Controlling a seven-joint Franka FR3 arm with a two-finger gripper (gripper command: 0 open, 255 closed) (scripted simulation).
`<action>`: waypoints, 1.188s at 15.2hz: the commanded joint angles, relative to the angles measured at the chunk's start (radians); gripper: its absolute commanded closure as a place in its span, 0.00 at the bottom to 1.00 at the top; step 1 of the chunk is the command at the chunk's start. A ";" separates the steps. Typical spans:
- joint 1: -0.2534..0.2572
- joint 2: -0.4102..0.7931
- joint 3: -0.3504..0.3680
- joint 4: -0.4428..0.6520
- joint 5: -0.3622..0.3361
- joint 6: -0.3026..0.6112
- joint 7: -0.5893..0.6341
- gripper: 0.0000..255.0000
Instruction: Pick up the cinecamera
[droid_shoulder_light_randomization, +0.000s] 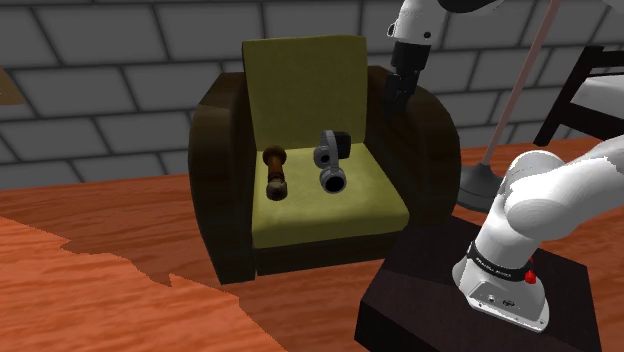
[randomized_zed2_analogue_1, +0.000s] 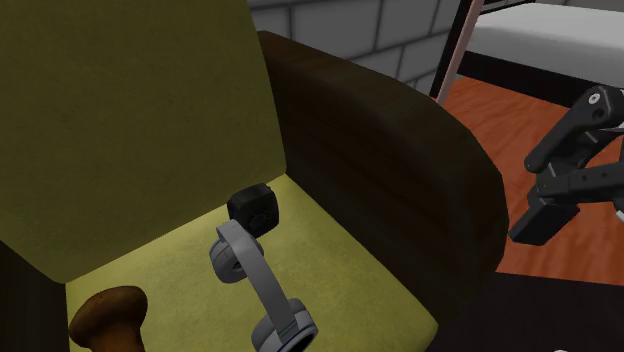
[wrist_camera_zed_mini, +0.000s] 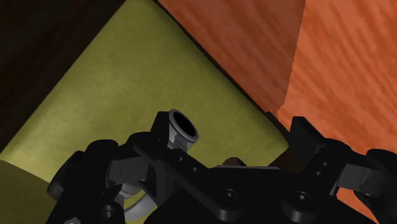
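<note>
- Shoulder view: the black cinecamera (droid_shoulder_light_randomization: 330, 165) lies on the armchair's (droid_shoulder_light_randomization: 215, 130) green seat, right of a brown object (droid_shoulder_light_randomization: 275, 172). The fingers (droid_shoulder_light_randomization: 399, 95) hang by the right armrest.
- Second exterior view: the cinecamera (randomized_zed2_analogue_1: 258, 278) is at the back of the seat, and the fingers (randomized_zed2_analogue_1: 540, 222) are beyond the armrest.
- Wrist view: the fingers (wrist_camera_zed_mini: 312, 146) stand apart, clasping nothing, with an ear cup of the grey headphones (wrist_camera_zed_mini: 181, 127) between them.

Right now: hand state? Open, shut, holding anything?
Hand: open, holding nothing. It is above the armchair arm, apart from the cinecamera on the seat.
</note>
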 joint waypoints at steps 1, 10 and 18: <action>0.000 0.000 0.000 0.000 0.000 0.000 0.000 0.00; -0.008 0.245 -0.173 0.051 -0.077 0.143 -0.277 0.00; 0.000 0.536 -0.302 0.196 -0.067 0.241 -0.526 0.00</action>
